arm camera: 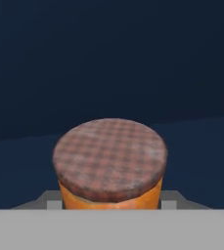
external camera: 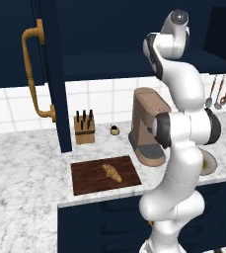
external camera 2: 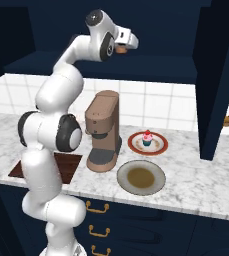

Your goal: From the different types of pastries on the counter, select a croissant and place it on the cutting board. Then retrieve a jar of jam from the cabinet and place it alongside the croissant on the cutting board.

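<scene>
A: Orange glass under a brown checked lid: the jar of jam (arm camera: 109, 166) sits right in front of the hand camera, with the gripper (external camera 2: 122, 49) closed on its sides, up inside the open navy cabinet (external camera 2: 136, 67).

B: And lower down, nearest the robot's base?

A: White and grey marbled counter (external camera: 20, 183). On it lies the dark reddish-brown cutting board (external camera: 104, 175), with the golden croissant (external camera: 112, 172) resting near its middle.

B: What is further along?

A: A round beige plate (external camera 2: 141, 177), then a tall brown coffee machine (external camera 2: 104, 131). Beside that, a cupcake (external camera 2: 147, 138) on a red-rimmed plate (external camera 2: 148, 144). Against the tiled wall stands a knife block (external camera: 84, 128).
</scene>
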Tool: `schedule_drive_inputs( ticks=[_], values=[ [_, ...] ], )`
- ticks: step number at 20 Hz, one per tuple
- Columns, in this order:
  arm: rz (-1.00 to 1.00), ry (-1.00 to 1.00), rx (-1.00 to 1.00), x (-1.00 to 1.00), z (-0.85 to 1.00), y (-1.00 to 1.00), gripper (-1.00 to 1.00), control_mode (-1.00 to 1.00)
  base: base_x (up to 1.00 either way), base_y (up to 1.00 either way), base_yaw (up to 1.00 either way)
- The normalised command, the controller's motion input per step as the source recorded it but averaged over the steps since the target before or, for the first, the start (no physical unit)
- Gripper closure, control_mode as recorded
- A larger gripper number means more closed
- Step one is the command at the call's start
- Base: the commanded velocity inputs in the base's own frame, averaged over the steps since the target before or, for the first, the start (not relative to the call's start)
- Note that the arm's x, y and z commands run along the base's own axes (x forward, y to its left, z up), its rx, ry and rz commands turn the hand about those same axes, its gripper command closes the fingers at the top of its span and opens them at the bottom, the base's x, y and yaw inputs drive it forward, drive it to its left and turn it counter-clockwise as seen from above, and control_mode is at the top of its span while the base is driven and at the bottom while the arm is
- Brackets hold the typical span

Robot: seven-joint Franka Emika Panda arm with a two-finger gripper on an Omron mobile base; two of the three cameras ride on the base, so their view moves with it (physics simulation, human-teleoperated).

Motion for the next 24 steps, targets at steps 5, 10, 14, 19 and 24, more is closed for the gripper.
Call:
schedule_drive_inputs(
  ticks=[5,10,14,19,24],
  values=[
    [0.16,-0.34,-0.13,-1.0,-0.28,0.0,1.0,-1.0,0.0,0.0,0.0],
    [0.04,-0.47,-0.17,-1.0,0.31,0.1,1.0,-1.0,0.0,0.0,0.0],
    [0.0,-0.24,-0.09,-1.0,0.65,0.27,1.0,-1.0,0.0,0.0,0.0],
    [0.0,-0.02,0.0,-1.0,0.53,0.18,1.0,-1.0,0.0,0.0,0.0],
    [-0.03,0.08,0.01,-1.0,0.1,0.07,1.0,-1.0,0.0,0.0,0.0]
  ],
)
